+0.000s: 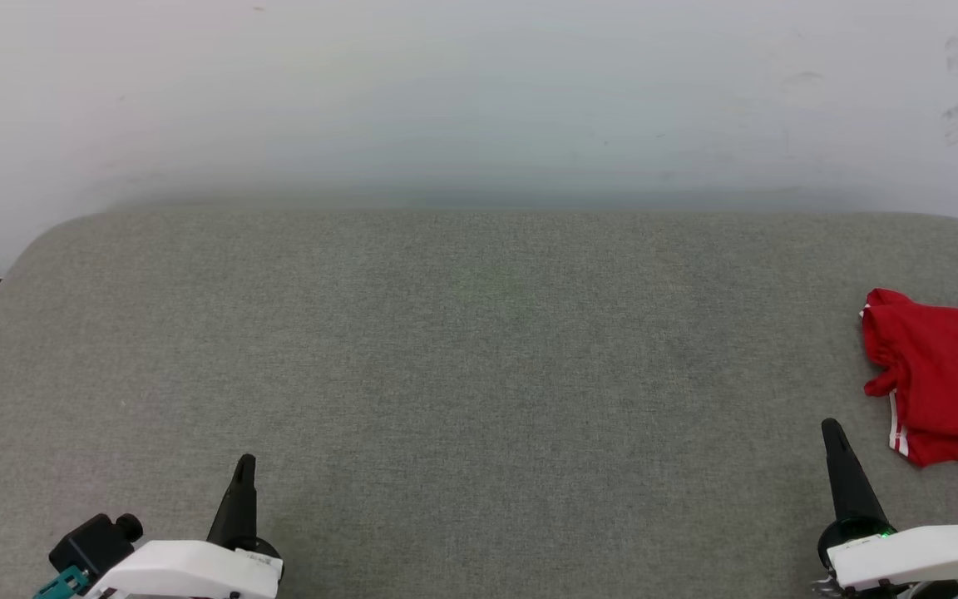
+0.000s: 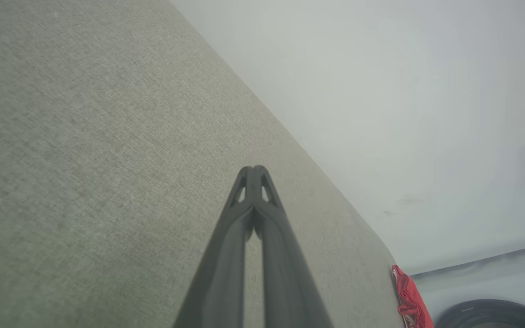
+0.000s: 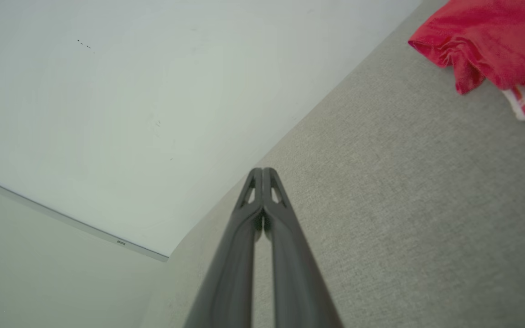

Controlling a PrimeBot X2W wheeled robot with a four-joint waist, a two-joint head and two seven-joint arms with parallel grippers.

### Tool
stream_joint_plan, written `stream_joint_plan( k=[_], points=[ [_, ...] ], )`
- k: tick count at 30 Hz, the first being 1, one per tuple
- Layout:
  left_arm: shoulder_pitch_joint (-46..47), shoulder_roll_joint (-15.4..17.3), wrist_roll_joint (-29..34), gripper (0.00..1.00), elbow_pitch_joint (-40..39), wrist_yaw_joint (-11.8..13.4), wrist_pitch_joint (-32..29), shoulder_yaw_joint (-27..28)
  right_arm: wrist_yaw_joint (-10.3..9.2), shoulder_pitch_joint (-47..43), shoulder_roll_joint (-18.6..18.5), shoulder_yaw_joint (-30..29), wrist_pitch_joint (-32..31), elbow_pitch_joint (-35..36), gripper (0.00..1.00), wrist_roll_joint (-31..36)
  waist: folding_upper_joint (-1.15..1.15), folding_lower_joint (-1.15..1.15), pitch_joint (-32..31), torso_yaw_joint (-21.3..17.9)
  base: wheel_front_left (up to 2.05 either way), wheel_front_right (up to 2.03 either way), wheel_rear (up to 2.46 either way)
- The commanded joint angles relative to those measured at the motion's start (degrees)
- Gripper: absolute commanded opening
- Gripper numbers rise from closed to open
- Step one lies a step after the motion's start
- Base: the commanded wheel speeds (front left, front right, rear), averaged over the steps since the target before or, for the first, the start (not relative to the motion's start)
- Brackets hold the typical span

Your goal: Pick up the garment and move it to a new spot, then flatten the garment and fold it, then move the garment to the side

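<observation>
Jaws of both grippers are pressed together, and nothing is pinched between them. The left gripper [image 1: 244, 464] is seen at the lower left of the head view, over the grey fabric-covered worktop [image 1: 479, 349]. In the left wrist view the same gripper [image 2: 254, 172] is shown with its two dark fingers closed tip against tip. The right gripper [image 1: 833, 429] is placed at the lower right, and in its own wrist view [image 3: 262, 173] the tips are likewise joined. The tips do not touch the worktop.

The garment [image 1: 945, 374] is laid on the right side of the worktop in a compact, folded pile, partly cut by the picture edge. Red cloth is shown, with a white and red striped trim at its near edge. It is located near the right gripper but apart from it, and a strip of bare worktop is left between them. The garment is well apart from the left gripper.
</observation>
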State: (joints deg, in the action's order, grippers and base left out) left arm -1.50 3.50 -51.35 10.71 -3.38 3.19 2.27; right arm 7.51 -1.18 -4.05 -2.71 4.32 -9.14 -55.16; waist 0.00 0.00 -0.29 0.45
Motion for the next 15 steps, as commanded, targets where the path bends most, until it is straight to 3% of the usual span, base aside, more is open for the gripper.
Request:
stream_joint_plan(
  k=[1, 15],
  points=[
    [1.65, 0.14, -1.95, 0.0, -0.4, -0.38, -0.41, 0.38, 0.0, 1.47, -0.52, -0.13, -0.41, 0.3, 0.0, -2.01, 0.0, 0.0, 0.01, -0.01, 0.0, 0.0, 0.0],
    [3.28, -0.04, -11.45, 0.0, 0.51, -1.35, -2.68, 1.37, -0.01, 3.07, -0.52, -0.51, -2.58, -0.92, 0.0, -10.97, 0.0, 0.0, 0.09, -0.09, 0.0, 0.0, 0.0]
  ],
)
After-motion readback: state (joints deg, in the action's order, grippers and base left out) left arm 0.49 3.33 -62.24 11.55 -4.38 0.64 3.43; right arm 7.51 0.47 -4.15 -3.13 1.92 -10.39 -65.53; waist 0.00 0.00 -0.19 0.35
